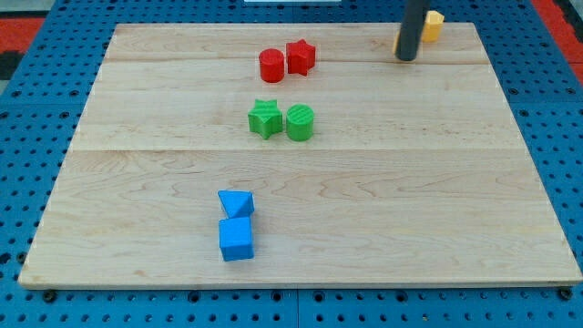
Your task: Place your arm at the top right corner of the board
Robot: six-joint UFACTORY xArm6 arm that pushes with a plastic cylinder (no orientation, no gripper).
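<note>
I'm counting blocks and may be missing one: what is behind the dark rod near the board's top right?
A yellow block sits behind the rod, just above and left of my tip. Only its left edge shows; the rod covers the rest, so its shape is unclear.

A robotics lab bench: a pale wooden tabletop (364,228) rests on a blue perforated mounting plate (27,109), small coloured test blocks scattered across it.

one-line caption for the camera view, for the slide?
My tip near the board's top right corner, beside a yellow block; red, green, blue pairs lie left.
</note>
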